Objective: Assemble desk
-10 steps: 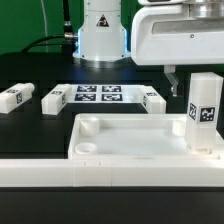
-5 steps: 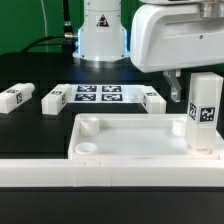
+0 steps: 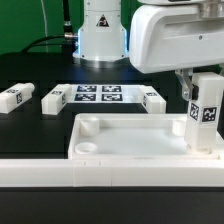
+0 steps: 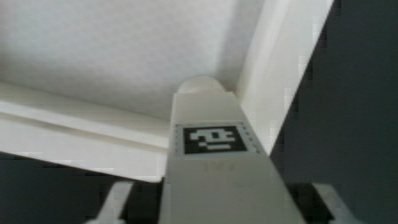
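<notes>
The white tray-like tabletop (image 3: 130, 142) lies in the middle, with a round socket (image 3: 88, 126) in its corner on the exterior view's left. One white tagged leg (image 3: 206, 112) stands upright in the tabletop's corner on the exterior view's right. My gripper (image 3: 203, 88) has come down over that leg's upper part, with one finger against each side of it. In the wrist view the leg (image 4: 217, 140) runs between my fingers (image 4: 118, 205) toward the tabletop (image 4: 107, 60). Three more legs (image 3: 14, 97) (image 3: 55, 99) (image 3: 153, 100) lie loose on the black table behind.
The marker board (image 3: 98, 94) lies flat behind the tabletop, between the loose legs. A long low white wall (image 3: 100, 176) runs along the front edge. The arm's white base (image 3: 100, 30) stands at the back.
My gripper has stayed over the upright leg, and its fingers have closed in from wide open onto the leg's sides.
</notes>
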`<state>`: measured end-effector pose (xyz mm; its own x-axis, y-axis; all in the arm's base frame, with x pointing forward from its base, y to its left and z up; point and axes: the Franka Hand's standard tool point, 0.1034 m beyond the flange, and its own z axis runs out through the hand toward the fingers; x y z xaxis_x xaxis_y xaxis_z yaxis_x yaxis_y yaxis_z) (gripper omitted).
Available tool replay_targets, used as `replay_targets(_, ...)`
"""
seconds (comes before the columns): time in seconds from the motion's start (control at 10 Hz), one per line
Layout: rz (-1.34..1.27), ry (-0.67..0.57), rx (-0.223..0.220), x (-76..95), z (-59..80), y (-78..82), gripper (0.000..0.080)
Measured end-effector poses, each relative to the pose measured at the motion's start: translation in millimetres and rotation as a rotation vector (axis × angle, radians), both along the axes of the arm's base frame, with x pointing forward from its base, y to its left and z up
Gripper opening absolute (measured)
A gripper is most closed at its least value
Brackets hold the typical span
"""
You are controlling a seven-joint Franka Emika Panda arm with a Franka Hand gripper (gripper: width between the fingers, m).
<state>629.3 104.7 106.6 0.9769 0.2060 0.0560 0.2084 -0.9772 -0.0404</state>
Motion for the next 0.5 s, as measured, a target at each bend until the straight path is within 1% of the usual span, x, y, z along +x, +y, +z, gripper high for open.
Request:
replay_targets(0.1,-0.004,0.000,0.000,0.0,0.0,-0.1,0.0290)
replay_targets(0.2,-0.073,0.002,0.008,0.2,0.0,-0.1,0.0290)
replay_targets(0.3,-0.208,0.004,0.027,0.7,-0.4,-1.2,0.0290)
replay_targets(0.5,-0.413,0.009,0.051,1.0,-0.7,-1.7,0.0290)
